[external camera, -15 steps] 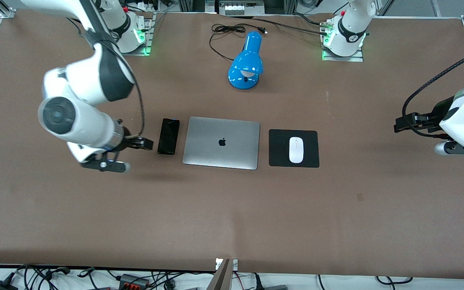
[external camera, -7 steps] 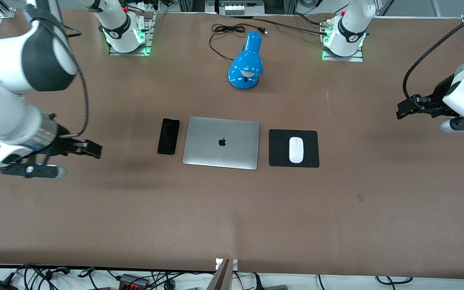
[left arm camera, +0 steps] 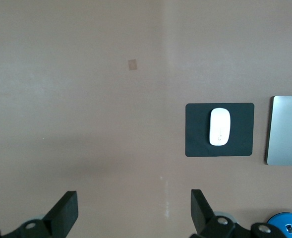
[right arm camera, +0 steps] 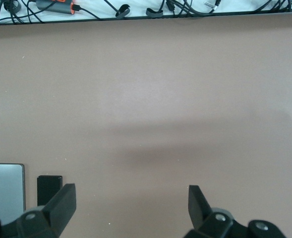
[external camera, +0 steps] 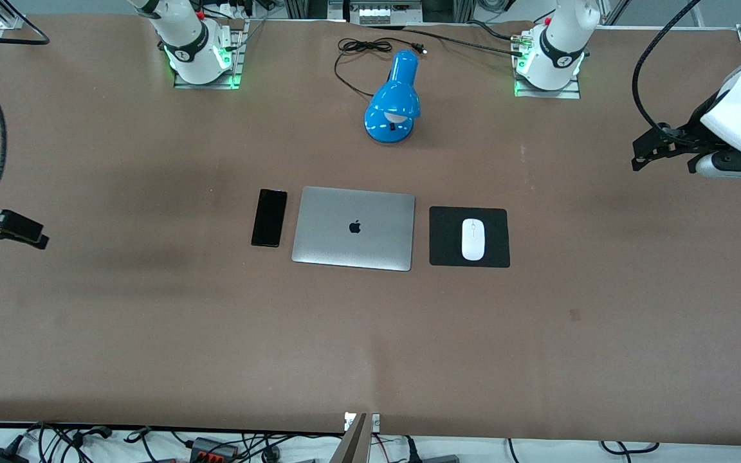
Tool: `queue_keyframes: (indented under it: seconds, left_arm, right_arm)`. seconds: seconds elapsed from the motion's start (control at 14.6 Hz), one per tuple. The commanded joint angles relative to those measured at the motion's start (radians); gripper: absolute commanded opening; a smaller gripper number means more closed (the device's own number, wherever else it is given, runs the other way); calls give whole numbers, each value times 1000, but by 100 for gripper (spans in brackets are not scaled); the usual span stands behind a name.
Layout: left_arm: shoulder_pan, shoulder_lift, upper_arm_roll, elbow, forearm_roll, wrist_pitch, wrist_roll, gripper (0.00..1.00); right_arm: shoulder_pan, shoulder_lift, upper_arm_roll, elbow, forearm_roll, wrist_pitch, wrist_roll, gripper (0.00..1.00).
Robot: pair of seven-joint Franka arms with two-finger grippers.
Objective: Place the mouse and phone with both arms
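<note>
Over table ends: left gripper (external camera: 650, 151), right gripper (external camera: 20, 230) raised, jaws wide, empty.

Only readable sign is the black apple logo centred on the closed silver laptop (external camera: 353, 228) lid; no legible words or numbers anywhere else.

White arms (external camera: 740, 109) w/ black bands, cables, black tools (bases lit green).

White mouse (external camera: 472, 239), black phone (external camera: 269, 217), flat.
</note>
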Motion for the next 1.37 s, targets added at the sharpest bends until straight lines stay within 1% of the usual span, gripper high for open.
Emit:
queue_keyframes:
  seconds: [0.0,0.14,0.27,0.41,0.48,0.55,0.68,0.96,1.3]
  left_arm:
    - [-13,1,20,-7,15,-16,19,100]
    - [-13,10,20,5,15,-19,30,100]
    - [-13,16,22,8,13,-19,30,100]
    - [-13,16,22,8,13,-19,29,100]
    - [-13,16,22,10,13,-19,29,100]
    - [-13,16,19,10,13,-19,24,100]
    - [-13,16,17,17,13,-19,21,100]
    - [-15,19,15,22,15,-44,18,100]
    - [-13,22,17,22,15,-44,18,100]
  right_arm:
    - [2,-53,2,-49,8,-9,-23,100]
    - [5,-77,2,-98,3,-5,-21,100]
    - [5,-143,2,-213,2,47,-23,100]
    - [2,-227,2,-363,-15,99,-32,100]
    - [2,-258,1,-419,-26,124,-33,100]
    - [4,-283,1,-449,-30,139,-33,100]
    - [5,-308,4,-453,-34,117,-35,100]
    - [5,-355,10,-448,-32,17,-50,100]
    - [5,-374,11,-445,-32,26,-55,100]
